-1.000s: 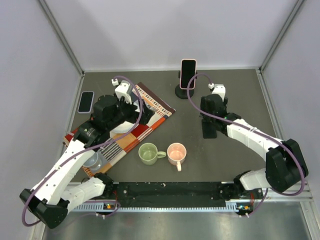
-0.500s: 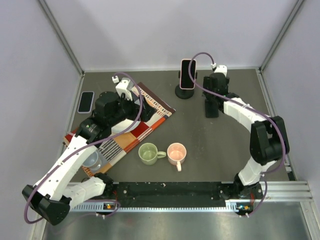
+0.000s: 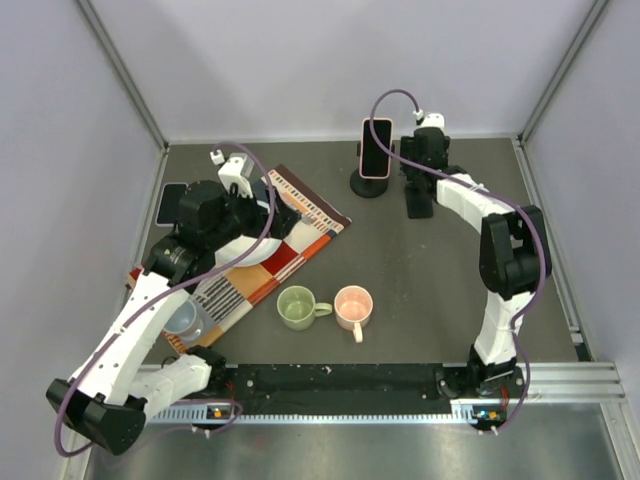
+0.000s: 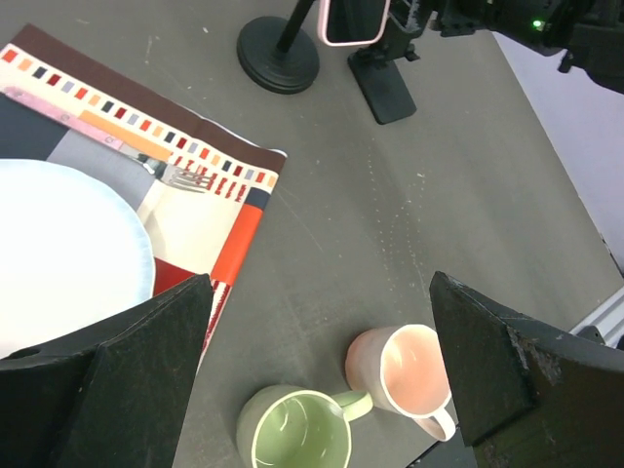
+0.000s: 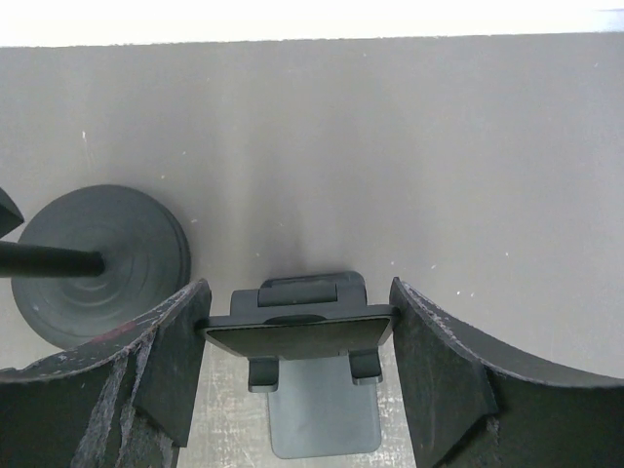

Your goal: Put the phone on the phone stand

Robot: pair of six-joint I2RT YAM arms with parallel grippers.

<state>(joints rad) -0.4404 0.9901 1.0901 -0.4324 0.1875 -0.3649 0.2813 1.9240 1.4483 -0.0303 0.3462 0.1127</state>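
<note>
Phone stand (image 5: pixel 297 336) — moved rearward in right jaws, beside round base (image 5: pixel 97 258).

The pincer (image 5: pixel 296 304) clamps the phone stand (image 5: pixel 297 336) by its plate edges; a round base (image 5: pixel 102 263) sits left.

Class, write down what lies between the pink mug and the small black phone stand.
Nothing: the table is bare between the pink mug and the small black phone stand, as the top and left wrist views show.
</note>
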